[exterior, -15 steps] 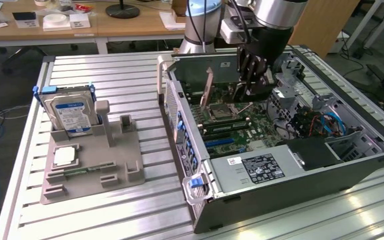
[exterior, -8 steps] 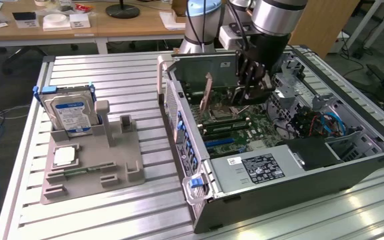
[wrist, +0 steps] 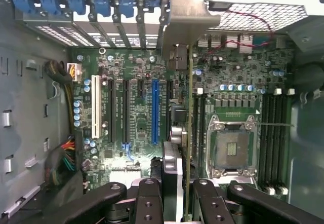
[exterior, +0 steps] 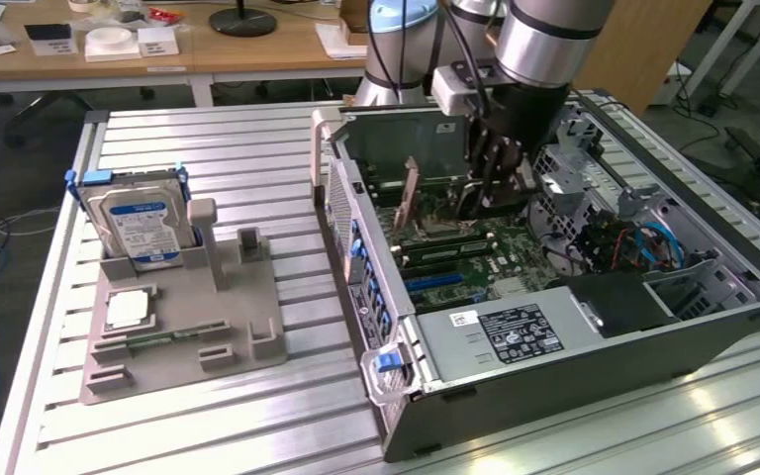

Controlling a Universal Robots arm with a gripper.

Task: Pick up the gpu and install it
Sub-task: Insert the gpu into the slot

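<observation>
- The tool (exterior: 493, 188) reaches into the open computer case (exterior: 697, 327), which lies near the bench's (exterior: 222, 416) edge on the exterior view's right, and is clamped on the gpu (exterior: 411, 198).
- The gpu stands on edge over the motherboard (wrist: 136, 107), apparently to line its connector up with a slot.

High exterior and close wrist views share the motherboard (exterior: 493, 259)

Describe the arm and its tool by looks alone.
The arm is silver-grey and cylindrical, with a black band and a pale blue joint cap. A white box with black cables sits at its wrist. The tool is black, its fingers linked bars with round pivots.
</observation>
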